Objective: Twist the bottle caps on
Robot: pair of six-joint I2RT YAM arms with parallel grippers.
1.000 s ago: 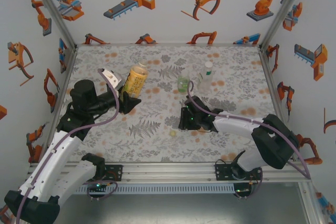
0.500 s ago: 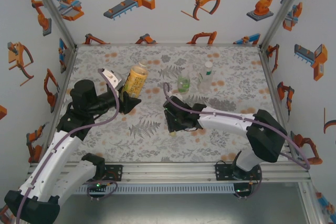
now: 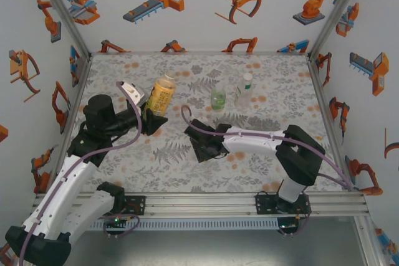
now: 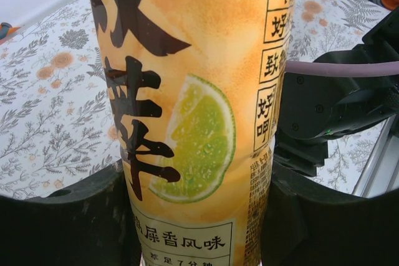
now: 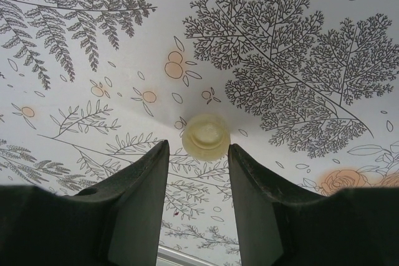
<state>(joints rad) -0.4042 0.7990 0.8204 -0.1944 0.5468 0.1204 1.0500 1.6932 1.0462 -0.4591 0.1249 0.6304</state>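
Holding the amber bottle [image 3: 161, 95] upright, the left gripper [image 3: 153, 116] is clamped on its body. The right gripper [image 5: 198, 149] has its fingers apart, with a pale yellow cap [image 5: 206, 135] just off their tips, lying ungripped on the table [image 3: 156, 157]. Picking it up and screwing it on seem left to do.

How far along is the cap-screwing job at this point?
Done: nothing clearly; whether the short green bottle and slim bottle are capped is too small to tell. In hand: left gripper clamps the amber bottle; right gripper sits over a pale yellow cap on the table, jaws apart. Remaining: grasp, carry, screw it on.
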